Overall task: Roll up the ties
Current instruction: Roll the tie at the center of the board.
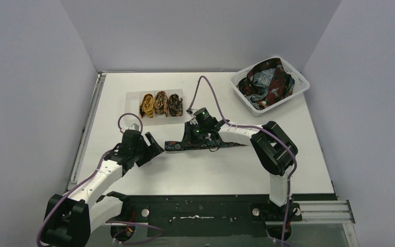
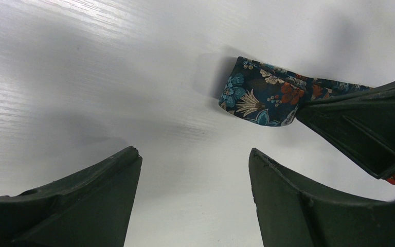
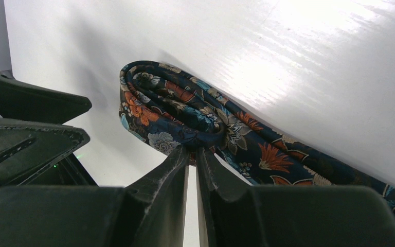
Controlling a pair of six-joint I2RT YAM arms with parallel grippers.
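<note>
The left gripper [image 1: 153,149] hovers low over the table [image 1: 133,175] with its jaws spread wide and nothing between them. In its wrist view the folded end of the navy tie [image 2: 259,95] lies just ahead of it, apart from its fingers [image 2: 108,180].

Behind it, toward the back of the table, three coils [image 1: 160,103] sit side by side on a pale tray [image 1: 133,96]: a mustard one, then two darker brown ones. These look finished.

At mid-table the navy tie lies as a flat strip running left to right. Its left end is doubled over into a loose first turn. The right gripper [image 3: 195,154] is pinched almost shut on that fold, fabric caught between its tips.

At the back right, the basket [image 1: 298,85] holds a tangle of loose ties [image 1: 267,82], red, teal and dark; how many, I cannot tell.

So I judge three ties done, a fourth barely begun with most of its length unrolled, and the basket's heap untouched. By my reckoning the job is well short of finished.
</note>
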